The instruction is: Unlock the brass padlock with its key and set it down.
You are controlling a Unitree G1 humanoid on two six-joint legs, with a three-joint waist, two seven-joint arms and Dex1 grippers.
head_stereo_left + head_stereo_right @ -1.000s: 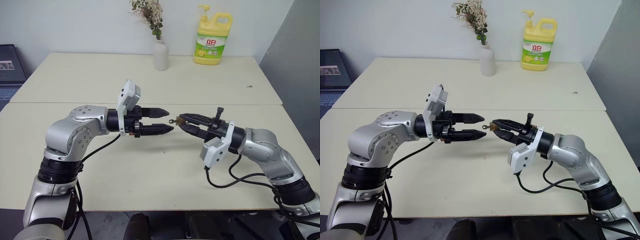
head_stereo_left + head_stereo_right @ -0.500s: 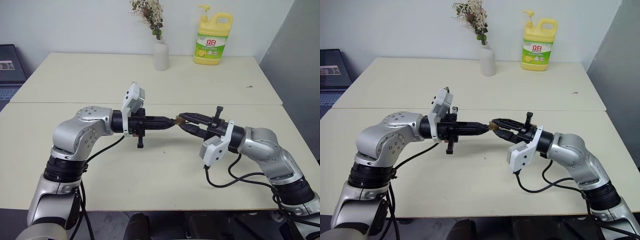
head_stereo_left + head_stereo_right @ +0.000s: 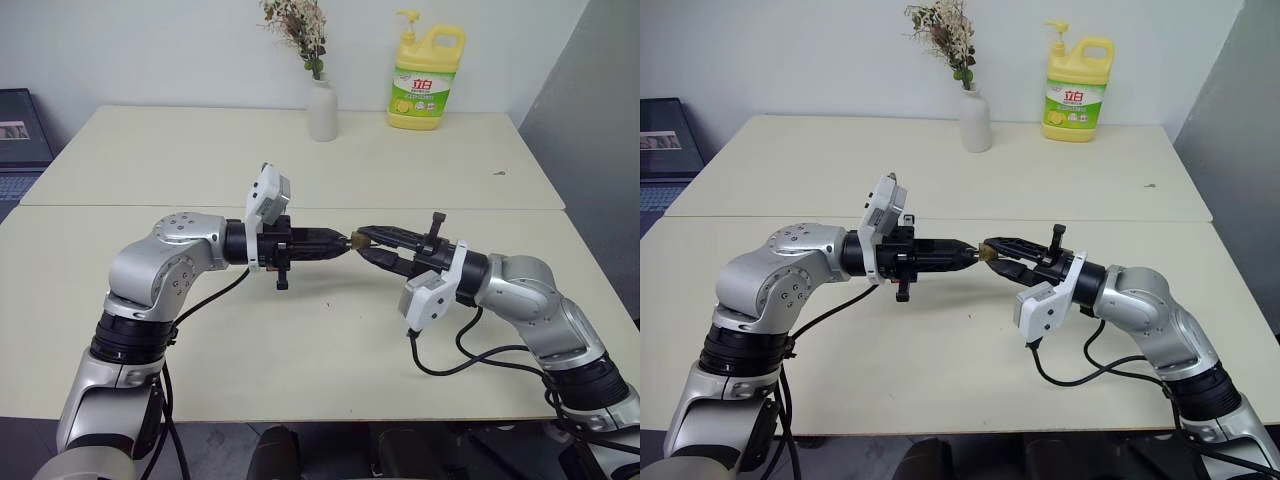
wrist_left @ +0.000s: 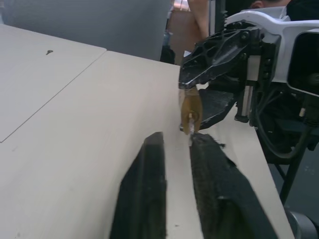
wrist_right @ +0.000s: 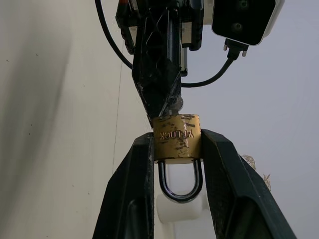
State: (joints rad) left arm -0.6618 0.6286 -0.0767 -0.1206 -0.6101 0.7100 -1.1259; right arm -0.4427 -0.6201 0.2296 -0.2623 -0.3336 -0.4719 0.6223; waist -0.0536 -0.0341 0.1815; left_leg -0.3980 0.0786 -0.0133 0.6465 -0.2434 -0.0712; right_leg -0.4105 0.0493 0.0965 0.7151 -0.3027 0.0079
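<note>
Holding the padlock (image 5: 177, 138) above the table (image 3: 300, 340), my right gripper (image 5: 177, 149) has its two fingers closed on the sides of the brass body, shackle looping back between them. My left gripper (image 3: 343, 241) meets the lock's free end tip to tip. Its fingers stand nearly together; a small silvery bit, probably the key (image 4: 190, 130), shows at the lock's face by one fingertip, but I cannot tell whether they grip it. Both grippers sit mid-table, lock between them. Vase (image 3: 321, 108) and soap bottle (image 3: 426, 80) stand well behind at the far edge.
</note>
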